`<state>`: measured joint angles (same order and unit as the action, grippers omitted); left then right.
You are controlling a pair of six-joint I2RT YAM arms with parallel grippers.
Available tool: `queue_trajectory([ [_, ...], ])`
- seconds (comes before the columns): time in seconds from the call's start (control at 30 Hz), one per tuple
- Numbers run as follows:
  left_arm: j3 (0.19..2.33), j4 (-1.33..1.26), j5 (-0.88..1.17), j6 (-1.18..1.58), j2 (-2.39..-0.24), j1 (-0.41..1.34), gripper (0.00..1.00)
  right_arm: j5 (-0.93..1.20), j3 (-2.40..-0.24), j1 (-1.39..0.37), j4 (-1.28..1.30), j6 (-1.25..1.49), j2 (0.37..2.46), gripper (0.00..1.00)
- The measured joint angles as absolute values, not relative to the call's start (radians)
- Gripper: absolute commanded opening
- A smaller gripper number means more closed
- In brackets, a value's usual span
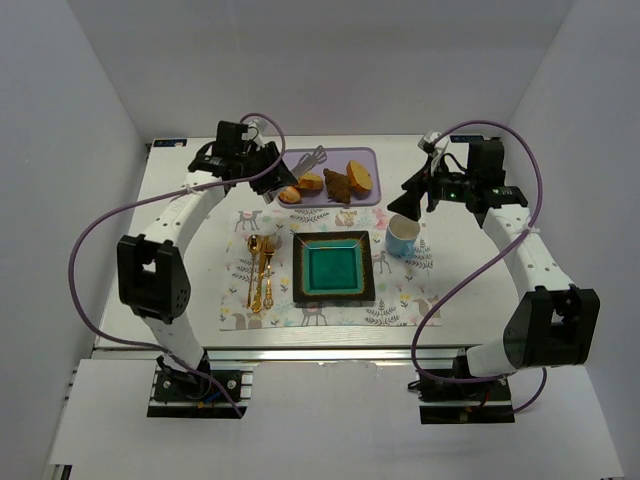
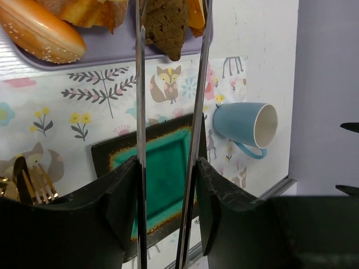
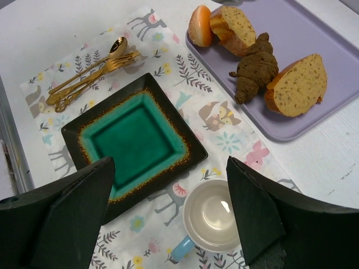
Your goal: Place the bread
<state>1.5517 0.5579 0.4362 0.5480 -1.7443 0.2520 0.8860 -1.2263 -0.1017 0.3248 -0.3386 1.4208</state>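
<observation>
The bread [image 3: 255, 70] lies on the purple tray [image 3: 336, 39], betw. two orange-golden slices [image 3: 297, 84], not yet on the green plate [image 3: 134, 137]. Left gripper [image 2: 166, 165] pinches the tongs [image 2: 140, 112] — their blades stand apart, both above the tray, left of the bread. Right gripper [image 3: 171, 168] is spread wide and empty, above the mug [image 3: 213, 216]. The bread looks light, w/ a rough, crumbly crust — prob. it grips well but crushes easily. I would take it across the thick middle, w/ a gentle squeeze.
</observation>
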Motion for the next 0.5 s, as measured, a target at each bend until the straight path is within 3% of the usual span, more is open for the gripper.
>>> queue_trajectory([
  [0.5,1.840,0.646,0.374,0.547,-2.038,0.284,0.54,0.894,-1.208,-0.088,0.327,-0.340,1.420,0.85],
])
